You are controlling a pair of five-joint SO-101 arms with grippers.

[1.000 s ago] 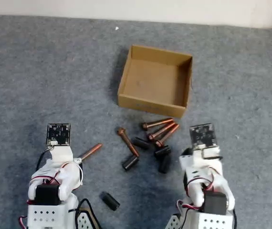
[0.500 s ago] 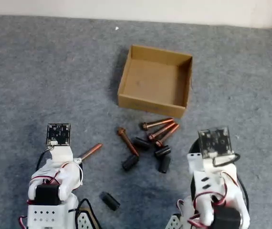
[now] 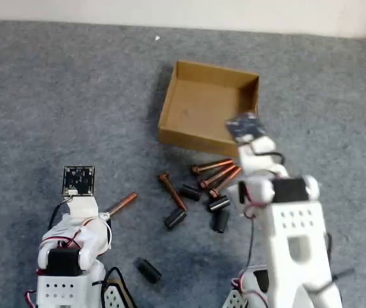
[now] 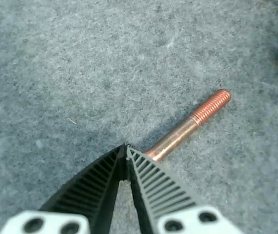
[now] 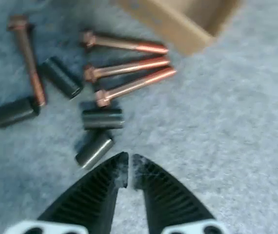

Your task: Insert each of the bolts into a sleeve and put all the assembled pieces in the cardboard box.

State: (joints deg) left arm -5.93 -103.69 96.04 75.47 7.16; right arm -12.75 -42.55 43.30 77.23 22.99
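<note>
Three copper bolts [image 5: 127, 67] lie side by side near the cardboard box [image 3: 209, 109], and a fourth bolt [image 3: 171, 190] rests to their left. Black sleeves [image 5: 103, 118] lie scattered among them, one [image 3: 148, 270] apart near the front. My right gripper [image 5: 129, 168] hangs shut above the carpet, just short of two sleeves [image 5: 94, 148]. A fifth bolt [image 4: 188, 126] lies on the carpet by my left gripper [image 4: 127, 151], which is shut, with the bolt's head end hidden behind a finger.
The box stands open-topped at the back middle, its front wall [image 5: 163, 24] close beyond the three bolts. Grey carpet [image 3: 54, 96] spreads to the left and right. My right arm [image 3: 286, 212] stands tall over the bolts' right side.
My right arm has risen and swung forward from the front right toward the bolts and the box. The left arm and all the pieces have stayed put.
</note>
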